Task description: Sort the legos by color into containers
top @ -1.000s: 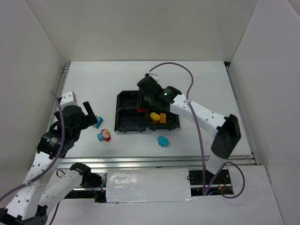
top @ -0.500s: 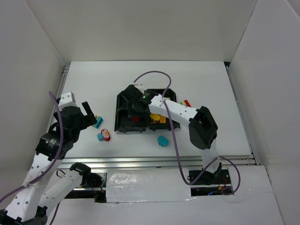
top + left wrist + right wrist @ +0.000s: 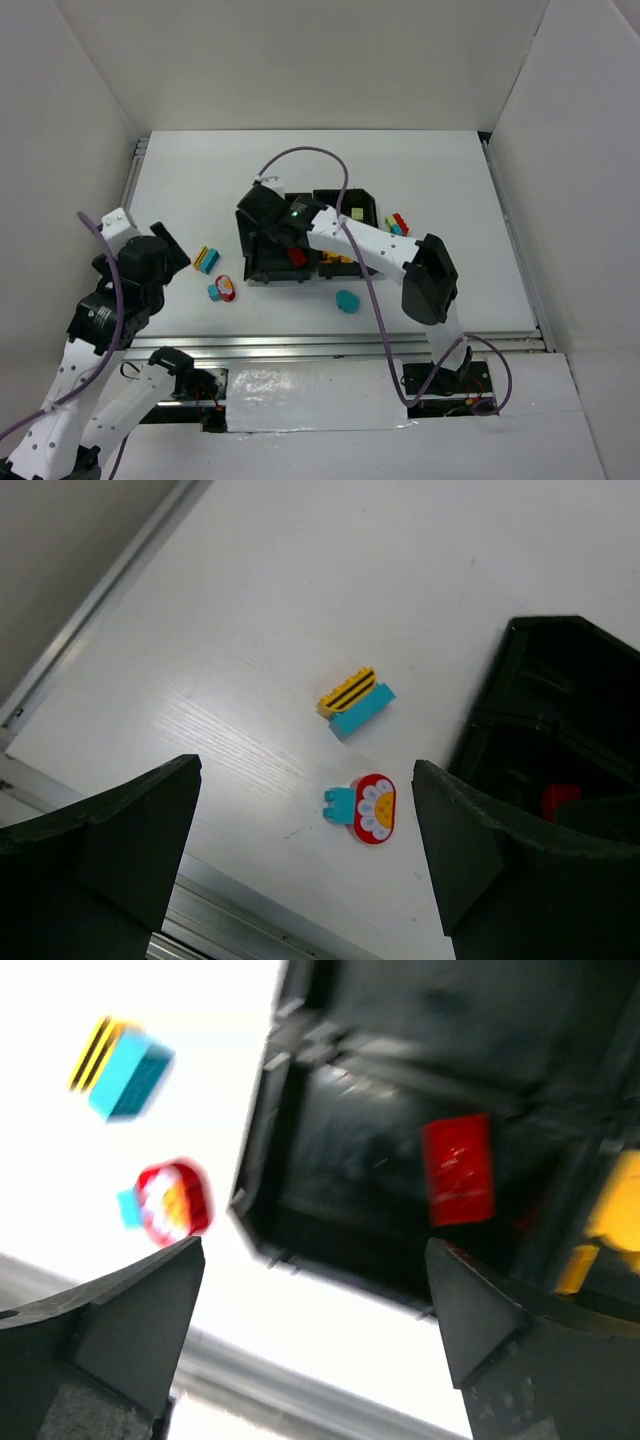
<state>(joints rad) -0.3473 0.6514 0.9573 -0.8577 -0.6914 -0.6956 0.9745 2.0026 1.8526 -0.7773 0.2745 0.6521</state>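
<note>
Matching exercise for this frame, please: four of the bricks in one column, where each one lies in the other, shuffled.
Things:
1. red brick
2. rounded cyan brick
3. flower-faced red piece
4. yellow bricks

Places:
A. on the table, just in front of the tray
B. in the tray's near-left compartment
C. in the tray's near-right compartment
D. on the table, left of the tray

Pairs: 1-B, 2-A, 3-D, 4-C

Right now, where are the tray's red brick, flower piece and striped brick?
red brick (image 3: pixel 458 1170): right wrist view, top face
flower piece (image 3: pixel 377 809): left wrist view, yellow centre
striped brick (image 3: pixel 347 692): left wrist view, stripes
</note>
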